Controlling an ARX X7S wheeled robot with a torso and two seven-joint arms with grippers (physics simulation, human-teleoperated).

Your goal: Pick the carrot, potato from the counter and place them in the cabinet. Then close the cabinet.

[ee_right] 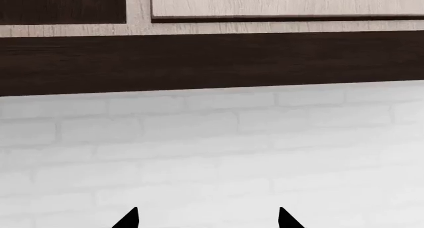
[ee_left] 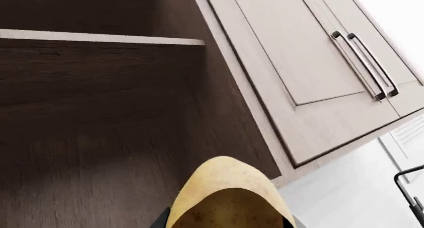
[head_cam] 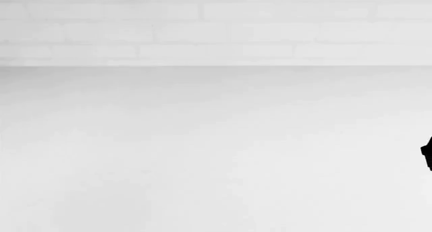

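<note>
In the left wrist view my left gripper point(ee_left: 229, 220) is shut on the tan-yellow speckled potato point(ee_left: 229, 198), held up in front of the open cabinet point(ee_left: 99, 104), whose dark wood inside and one shelf point(ee_left: 99, 38) show. Its dark fingers barely show at the potato's sides. In the right wrist view my right gripper point(ee_right: 207, 219) is open and empty, two black fingertips point(ee_right: 129, 219) wide apart, facing the white brick wall point(ee_right: 212, 153) under the cabinets. The white counter point(head_cam: 216, 151) fills the head view. The carrot is out of view.
Closed light-wood cabinet doors point(ee_left: 291, 49) with two metal bar handles point(ee_left: 368, 64) sit beside the open compartment. The dark underside of the upper cabinets point(ee_right: 212, 61) spans the right wrist view. A black bit of an arm point(head_cam: 427, 153) shows at the head view's right edge.
</note>
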